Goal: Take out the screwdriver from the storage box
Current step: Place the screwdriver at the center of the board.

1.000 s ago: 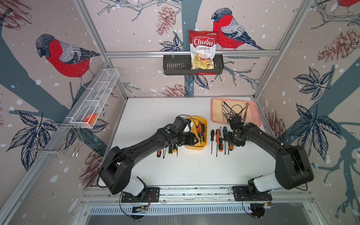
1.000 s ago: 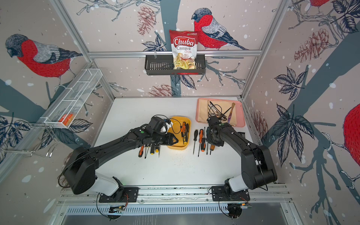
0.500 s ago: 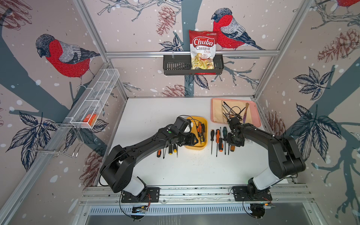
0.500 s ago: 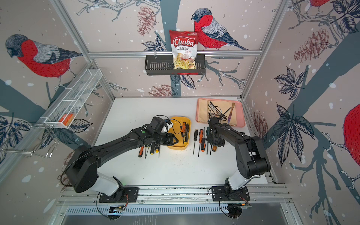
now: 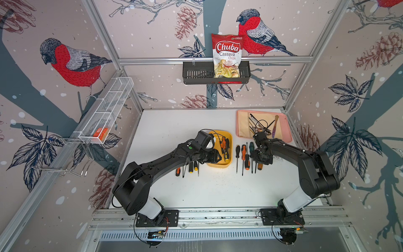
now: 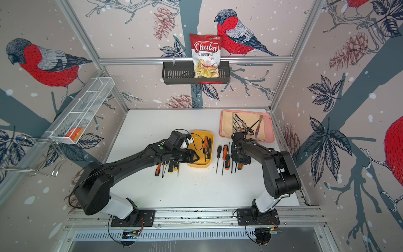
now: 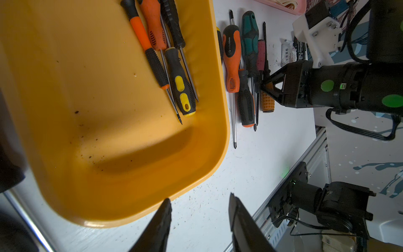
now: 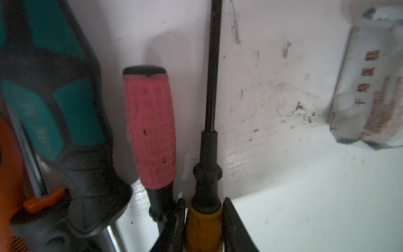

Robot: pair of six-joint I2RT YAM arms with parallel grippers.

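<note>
The right arm's (image 5: 305, 157) elbow has been drawn inward. The right gripper (image 8: 204, 201) is clamped on an amber-handled screwdriver (image 8: 202, 229) laid near the shallow yellow plastic storage box (image 5: 220, 166), at the middle of the worktop (image 5: 196, 192). Release is judged next. The left gripper (image 7: 199, 197) is held apart, empty.

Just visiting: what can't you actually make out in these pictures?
- Right gripper: right wrist view's edge cuts it off, so squeezing or merely flanking the yellow-handled screwdriver is unclear; in both top views the right arm hides it.
- Packet: print blurred, right wrist view.
- Orange item in the wire shelf: too small, behind mesh, both top views.
- Screwdrivers beside the yellow box: left arm covers their upper ends.
</note>
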